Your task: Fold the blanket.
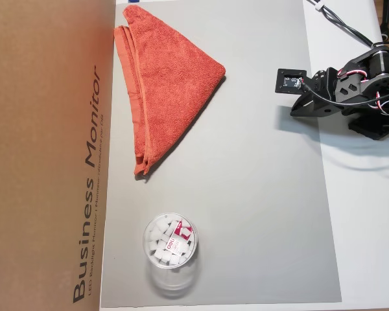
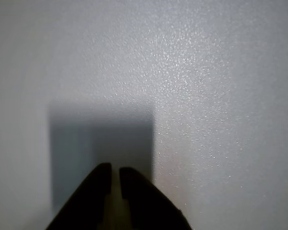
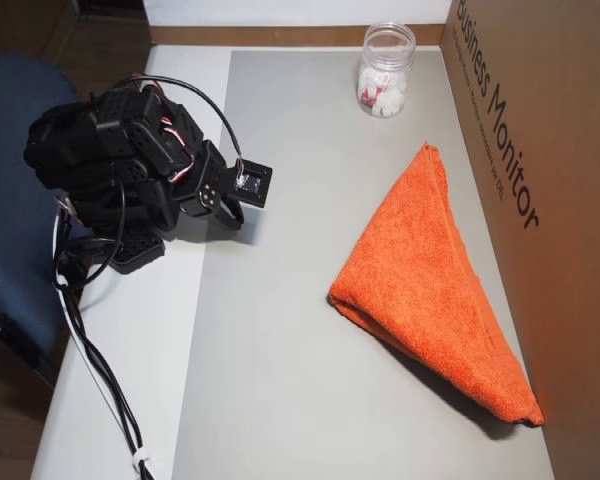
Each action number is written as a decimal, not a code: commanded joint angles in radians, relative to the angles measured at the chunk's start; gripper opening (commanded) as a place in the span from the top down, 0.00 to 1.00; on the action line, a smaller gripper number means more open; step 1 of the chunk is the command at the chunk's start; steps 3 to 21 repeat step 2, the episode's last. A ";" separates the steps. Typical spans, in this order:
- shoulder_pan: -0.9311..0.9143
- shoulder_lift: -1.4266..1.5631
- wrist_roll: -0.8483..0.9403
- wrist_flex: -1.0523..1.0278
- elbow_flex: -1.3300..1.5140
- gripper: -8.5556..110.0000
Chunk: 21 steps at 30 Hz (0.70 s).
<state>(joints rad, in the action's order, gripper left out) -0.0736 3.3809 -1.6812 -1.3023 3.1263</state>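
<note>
In an overhead view the orange-red terry-cloth blanket (image 1: 165, 81) lies folded into a triangle on the grey mat (image 1: 259, 194), beside the brown cardboard box (image 1: 48, 155). The wrist view shows the black gripper (image 2: 115, 175) nearly closed, seemingly empty. In the other overhead view it sits retracted, well apart. Any further fold should start by gripping one hemmed corner.
</note>
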 commanded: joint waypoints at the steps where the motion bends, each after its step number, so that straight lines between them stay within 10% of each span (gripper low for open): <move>1: 0.003 0.012 0.011 0.002 0.008 0.93; 21: 0.003 0.012 0.011 0.002 0.008 0.93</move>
